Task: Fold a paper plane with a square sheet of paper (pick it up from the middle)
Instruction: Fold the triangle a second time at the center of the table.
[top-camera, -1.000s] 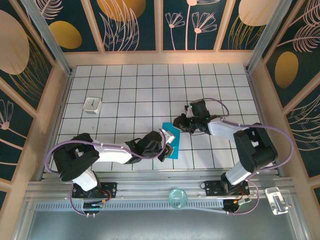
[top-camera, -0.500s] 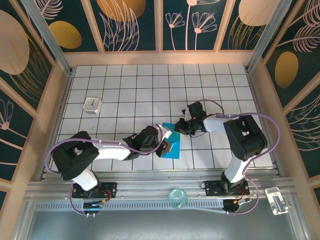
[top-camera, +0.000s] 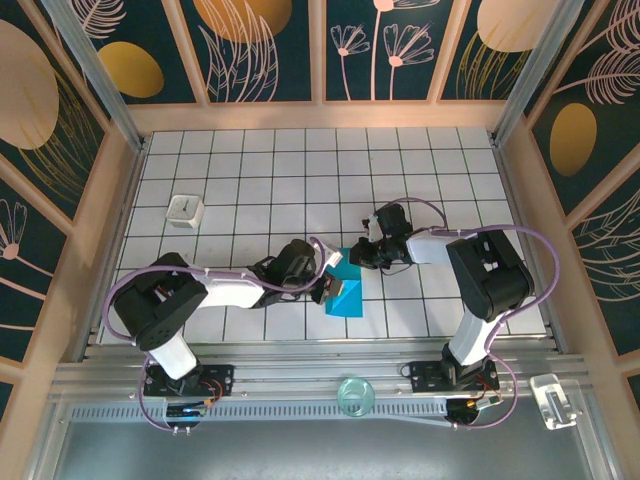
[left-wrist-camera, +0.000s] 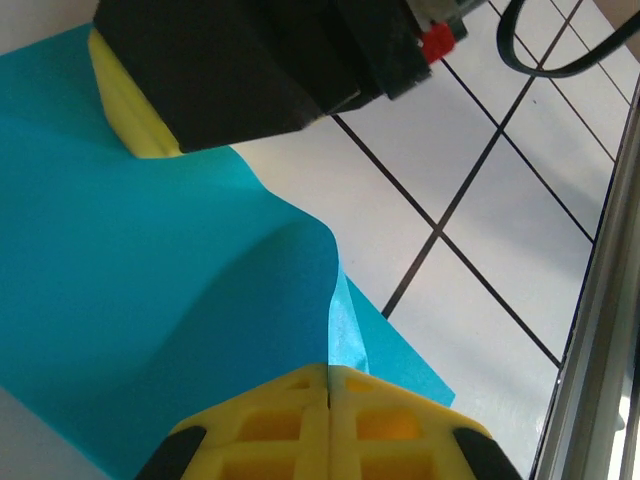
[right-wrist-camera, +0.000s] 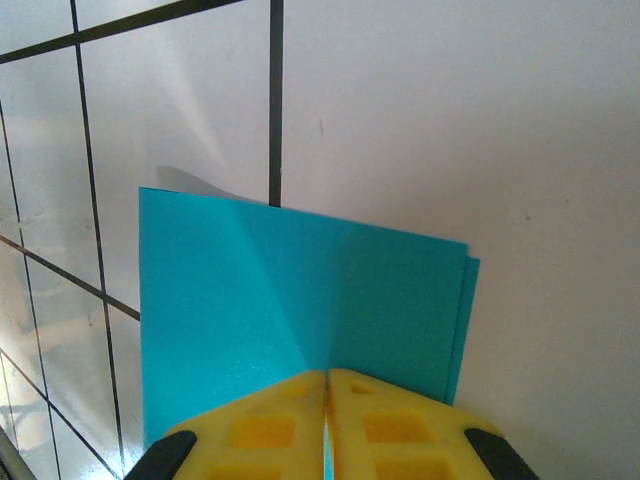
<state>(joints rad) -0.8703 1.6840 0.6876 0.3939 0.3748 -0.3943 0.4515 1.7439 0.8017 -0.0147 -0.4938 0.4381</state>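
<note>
Pincers first: the left pincer (top-camera: 328, 287) is pressed together on the near-left part of the sheet of paper (top-camera: 346, 298). In the left wrist view its yellow fingertips (left-wrist-camera: 290, 420) are closed tight with the teal edge caught between them. The right pincer (top-camera: 358, 256) is closed too, pressing down on the far part of the same sheet. In the right wrist view you can see the paper (right-wrist-camera: 300, 300) running straight under its shut tips (right-wrist-camera: 380, 425).

The sheet sits on the white tiled table (top-camera: 250, 170), front and centre, between the two arms. It's doubled over, with one layer peeking out along the side, and in the left wrist view it bulges up in a hump (left-wrist-camera: 150, 300).

It's pretty crowded there. The right pincer's black body (left-wrist-camera: 250, 60) hangs right over the sheet, close to the left one.

Other stuff: a small white cube (top-camera: 185, 210) is well apart at the far left, and a clear round cup (top-camera: 354, 396) sits on the front rail, off the tiles.
</note>
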